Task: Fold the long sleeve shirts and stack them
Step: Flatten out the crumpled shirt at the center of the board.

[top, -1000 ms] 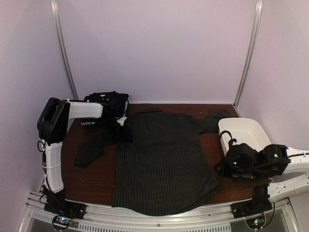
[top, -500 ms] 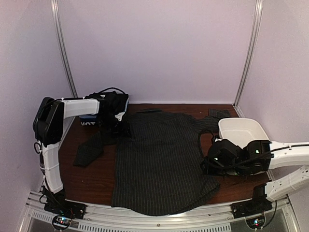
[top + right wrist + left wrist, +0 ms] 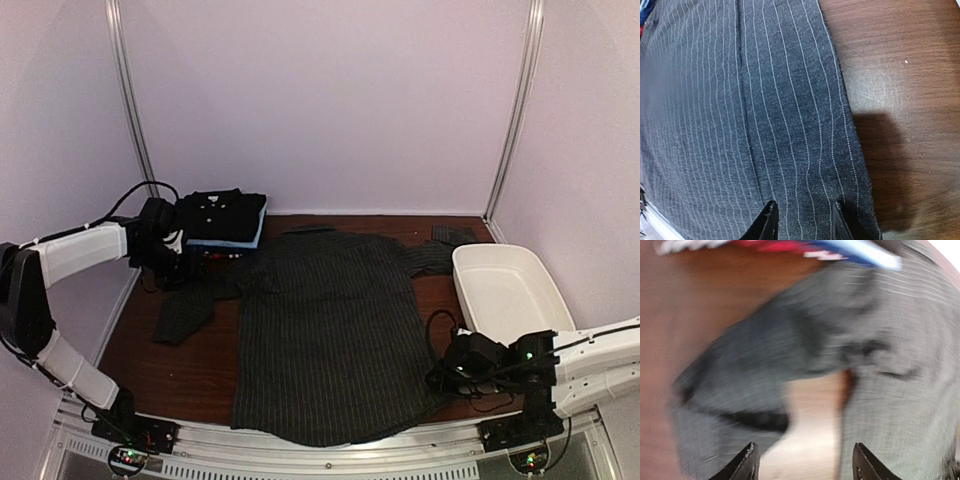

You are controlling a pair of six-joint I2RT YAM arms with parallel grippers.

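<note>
A charcoal pinstriped long sleeve shirt lies spread flat in the middle of the table, its left sleeve angled out toward the near left. Folded shirts are stacked at the back left, black on top with light blue under it. My left gripper hovers over the upper part of that sleeve, open, with nothing between its fingertips. My right gripper sits low over the shirt's near right edge, jaws apart above flat cloth.
A white plastic tub stands at the right, just behind my right arm. The shirt's right sleeve runs toward the back right corner. Bare brown tabletop shows beside the shirt's right edge. Walls close in on the left and right.
My left arm has swung left off the stack and down over the sleeve, opening a little. My right arm has moved from beside the tub toward the near edge, along the shirt's right side.
</note>
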